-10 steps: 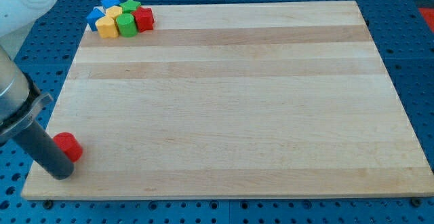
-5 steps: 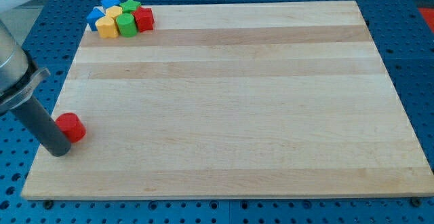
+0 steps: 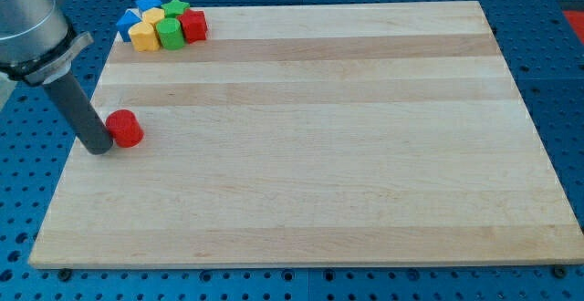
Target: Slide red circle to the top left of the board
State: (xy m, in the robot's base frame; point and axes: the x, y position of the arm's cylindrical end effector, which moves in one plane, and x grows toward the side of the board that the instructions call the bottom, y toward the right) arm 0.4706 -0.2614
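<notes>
red circle [image 3: 125, 129] lies flat near the board's left edge

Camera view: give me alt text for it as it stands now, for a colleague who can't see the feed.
My tip sits against the view's left side of the red circle, near the wooden board's left edge, about midway up. A tight cluster of blue, yellow, green and red blocks fills the board's top left corner.
</notes>
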